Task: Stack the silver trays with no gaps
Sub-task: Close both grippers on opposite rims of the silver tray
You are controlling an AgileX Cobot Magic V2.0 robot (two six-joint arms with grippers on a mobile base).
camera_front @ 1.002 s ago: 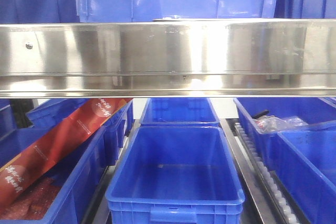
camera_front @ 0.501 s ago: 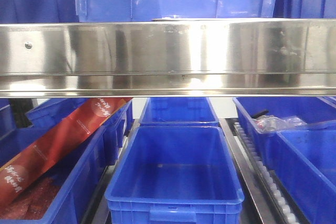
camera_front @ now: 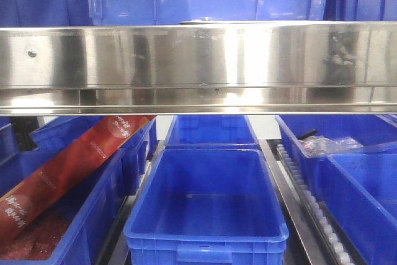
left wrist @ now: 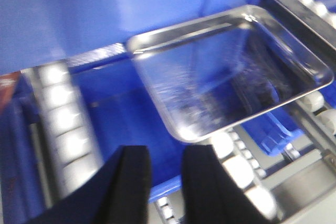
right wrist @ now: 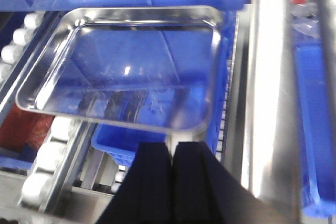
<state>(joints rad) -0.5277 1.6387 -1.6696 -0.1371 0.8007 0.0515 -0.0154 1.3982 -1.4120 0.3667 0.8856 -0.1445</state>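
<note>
Steel rail (camera_front: 198,66): We see a long shiny rail run from left to right across the front view, with blue crates behind and below it.
Blue crate (camera_front: 208,206): The big one sits in the near middle, open at the top. One more crate (camera_front: 211,131) sits just beyond it.
Roller track (camera_front: 310,206): White rollers run from near to far, just right of the middle crate.
Silver tray (right wrist: 136,61): In the right wrist view we see it over a blue crate, with white rollers on its left. In the left wrist view a silver tray (left wrist: 231,72) sits tilted over blue plastic. We cannot tell if it is the same one.
Red box (camera_front: 68,172): It is long and leans in the left crate.
Right gripper (right wrist: 171,144): Its two black fingers are almost together and hold nothing, just short of the near rim of the silver tray.
Left gripper (left wrist: 166,153): Its fingers stand apart with nothing between them. The tray is a little beyond, not touching.
Clear bag (camera_front: 329,146): It lies crumpled in a crate on the right.
</note>
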